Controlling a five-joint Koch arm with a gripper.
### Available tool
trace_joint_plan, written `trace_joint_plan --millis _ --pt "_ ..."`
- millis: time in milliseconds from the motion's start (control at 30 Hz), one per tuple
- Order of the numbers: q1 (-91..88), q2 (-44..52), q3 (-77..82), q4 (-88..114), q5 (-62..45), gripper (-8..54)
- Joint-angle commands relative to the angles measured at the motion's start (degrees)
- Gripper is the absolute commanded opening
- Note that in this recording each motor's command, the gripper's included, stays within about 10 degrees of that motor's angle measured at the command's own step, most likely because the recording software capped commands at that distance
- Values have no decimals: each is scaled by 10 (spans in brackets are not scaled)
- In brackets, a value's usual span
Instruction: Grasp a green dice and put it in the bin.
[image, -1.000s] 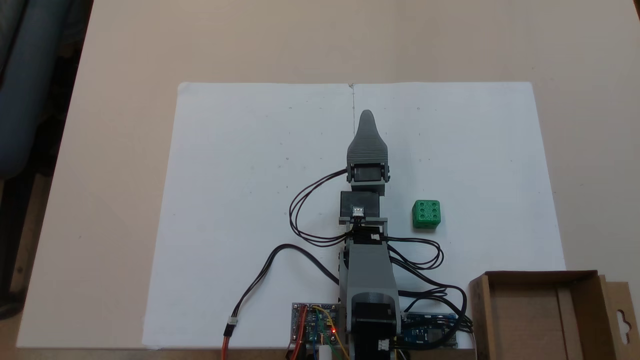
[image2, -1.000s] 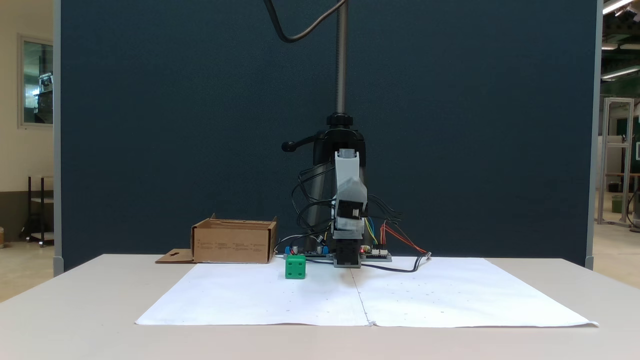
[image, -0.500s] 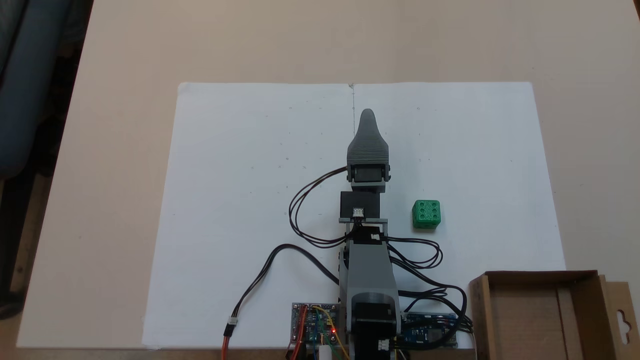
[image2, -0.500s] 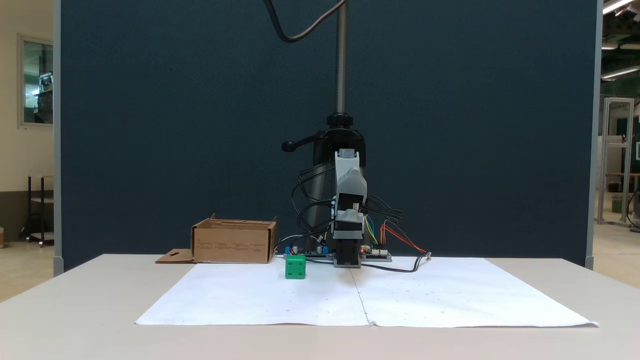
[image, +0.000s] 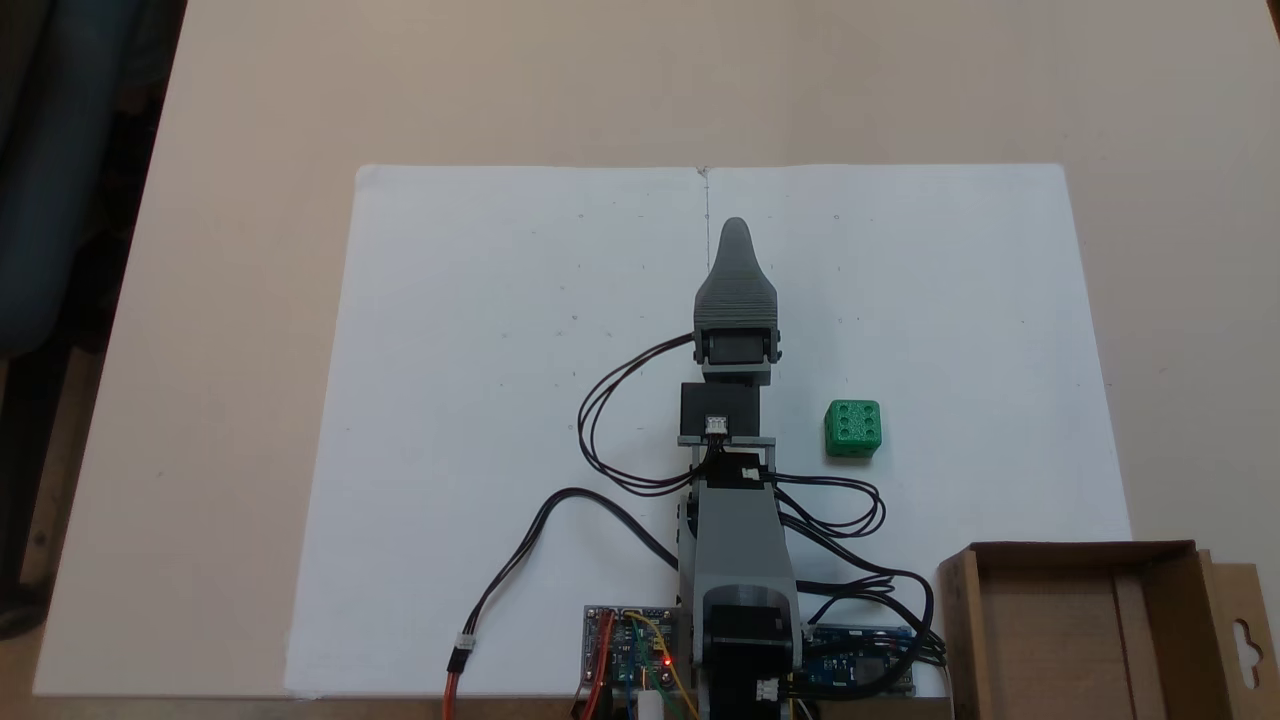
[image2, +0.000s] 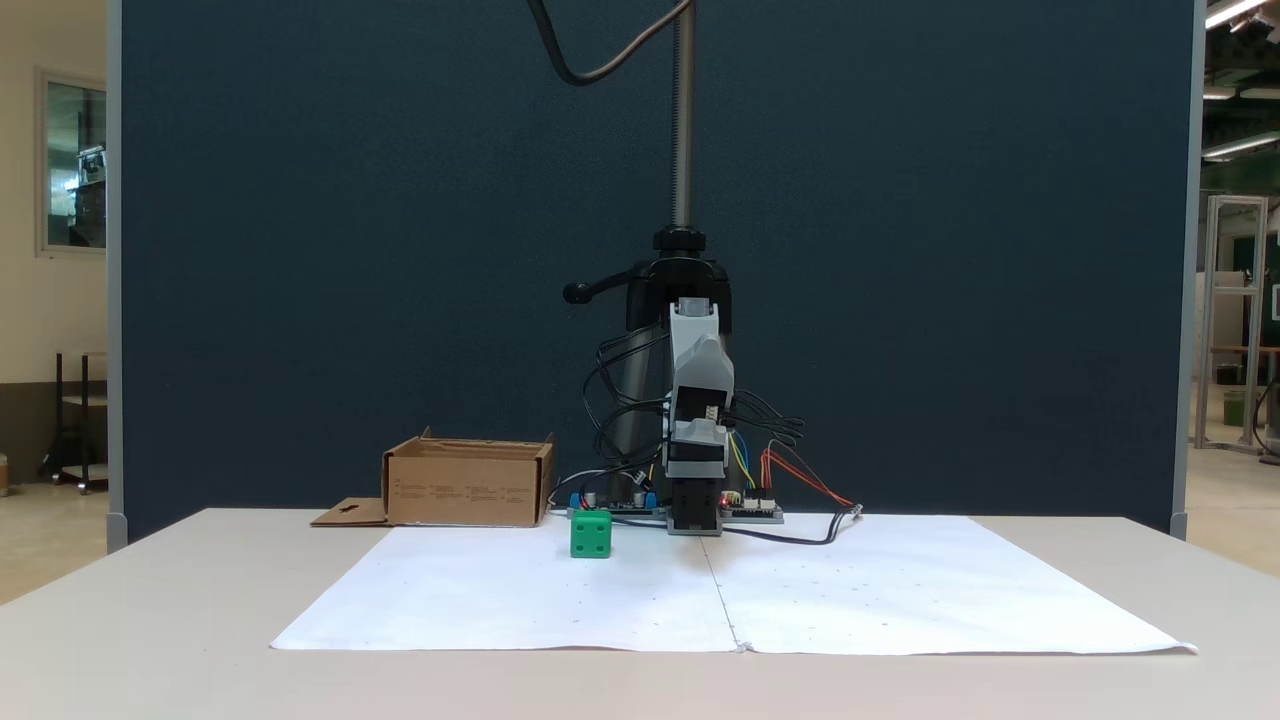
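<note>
End effector (image: 735, 235) aperture unclear, holding nothing, green dice (image: 853, 429) apart

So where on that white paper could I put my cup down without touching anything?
The paper is bare on its far left in the top-down fixed view, and beyond the end effector. It is crowded near the green dice, the cables, circuit boards and cardboard box.

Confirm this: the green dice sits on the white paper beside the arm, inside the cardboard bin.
Not quite. The green dice does sit on the white paper beside the arm, but outside the bin, on the bare sheet apart from it. Both fixed views show this.
</note>
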Motion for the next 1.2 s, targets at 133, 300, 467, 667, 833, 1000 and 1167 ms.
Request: trace_joint_plan --millis 133,300,467,667,833,1000,1167 --pt "7 64 35 -51 21 446" --pt "7 64 35 -49 19 439" --pt "7 64 35 -48 20 440" --pt "6 63 35 -48 18 439" --pt "7 63 24 11 15 433" --pt "5 63 -40 167 15 434" --pt "4 63 -141 362 15 438"
